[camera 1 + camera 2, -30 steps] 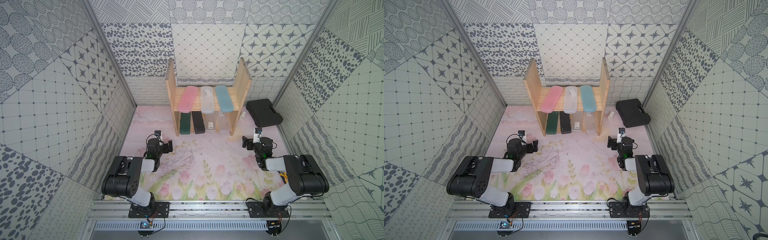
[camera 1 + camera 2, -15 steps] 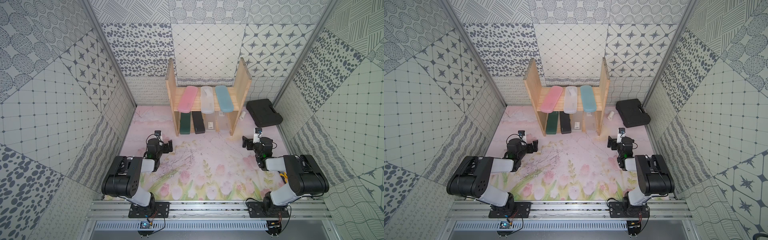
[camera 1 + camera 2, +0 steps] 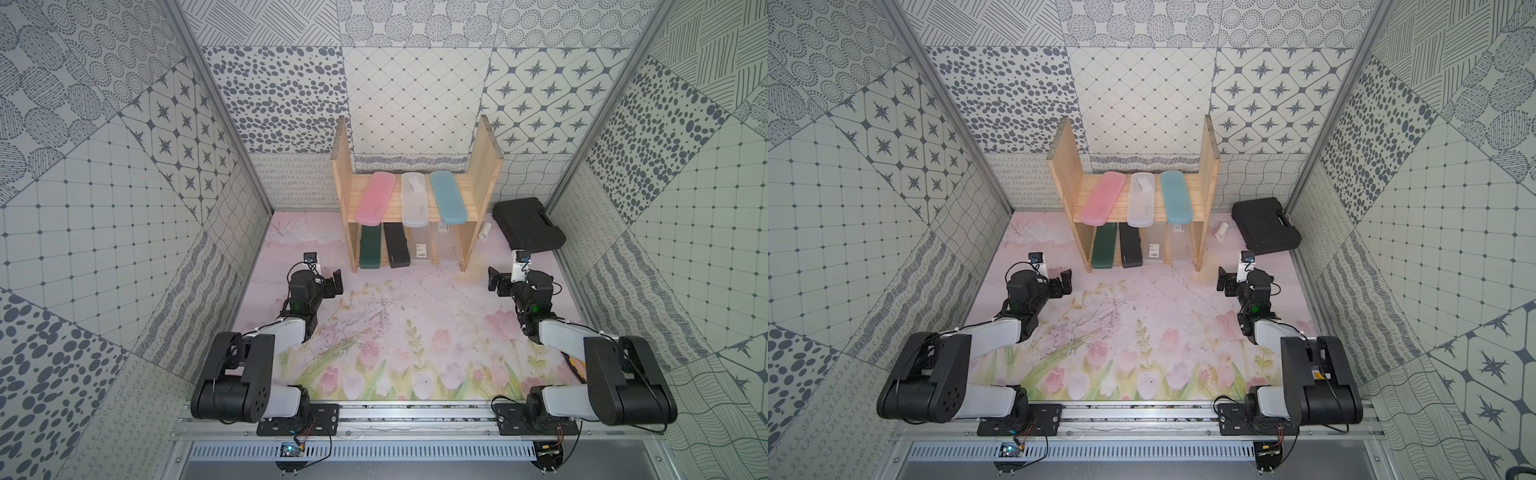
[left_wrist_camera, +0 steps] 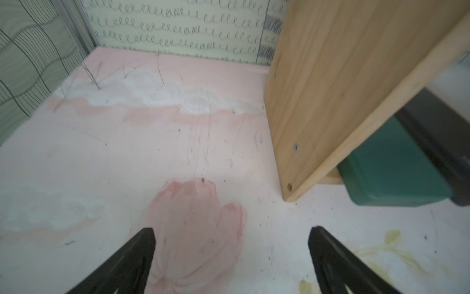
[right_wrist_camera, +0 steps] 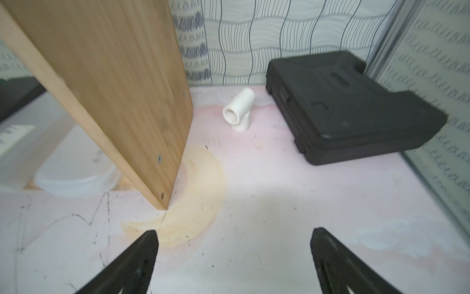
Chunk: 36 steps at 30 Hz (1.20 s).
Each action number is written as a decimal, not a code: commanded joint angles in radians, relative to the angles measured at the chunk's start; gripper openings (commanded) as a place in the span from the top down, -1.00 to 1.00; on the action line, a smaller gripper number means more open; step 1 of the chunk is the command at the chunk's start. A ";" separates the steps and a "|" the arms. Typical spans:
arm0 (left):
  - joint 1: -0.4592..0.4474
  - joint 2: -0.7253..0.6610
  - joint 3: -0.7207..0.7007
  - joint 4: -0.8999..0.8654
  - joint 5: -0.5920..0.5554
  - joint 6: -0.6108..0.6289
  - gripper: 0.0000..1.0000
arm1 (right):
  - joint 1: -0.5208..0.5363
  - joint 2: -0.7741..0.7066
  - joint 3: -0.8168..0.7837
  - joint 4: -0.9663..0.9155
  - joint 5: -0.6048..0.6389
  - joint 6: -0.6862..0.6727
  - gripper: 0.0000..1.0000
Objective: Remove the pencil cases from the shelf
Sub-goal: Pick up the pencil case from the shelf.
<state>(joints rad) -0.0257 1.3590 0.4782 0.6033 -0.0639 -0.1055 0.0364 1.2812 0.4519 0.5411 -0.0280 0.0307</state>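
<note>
While seven pencil cases [image 3: 375, 198] are lying on the shelf [image 3: 484, 166] at the far edge of the mat [image 3: 415, 324], the left gripper [image 3: 333, 284] is hovering empty, jaws spread wide, near the dark green case [image 3: 370, 249]. Pulling its protruding end forward is looking safest; the right gripper [image 3: 497, 282], also spread and empty, is hanging near the frosted-clear case [image 3: 445, 247].

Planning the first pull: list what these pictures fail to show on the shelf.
Back ends of dark green case and black case: both top views, under the upper board.
Barcode label print: top views, too small.
Frosted case: right wrist view, blurred, partly behind the shelf side panel.
</note>
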 commanded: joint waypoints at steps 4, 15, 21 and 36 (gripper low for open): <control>0.000 -0.294 0.066 -0.381 -0.068 -0.278 -0.98 | -0.004 -0.234 0.200 -0.426 -0.034 0.152 -0.97; -0.003 -0.518 0.152 -0.653 0.156 -0.421 -0.98 | 0.052 -0.306 0.483 -0.754 -0.369 0.322 -0.97; -0.034 -0.514 0.143 -0.652 0.256 -0.456 -0.98 | 0.231 -0.228 0.670 -0.906 -0.254 0.298 -0.97; -0.079 -0.476 0.046 -0.542 0.276 -0.459 -0.99 | 0.508 0.087 1.067 -1.140 0.276 0.187 -0.97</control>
<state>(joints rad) -0.0998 0.8780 0.5602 -0.0040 0.1703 -0.5491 0.5186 1.3277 1.4574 -0.5575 0.0822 0.2752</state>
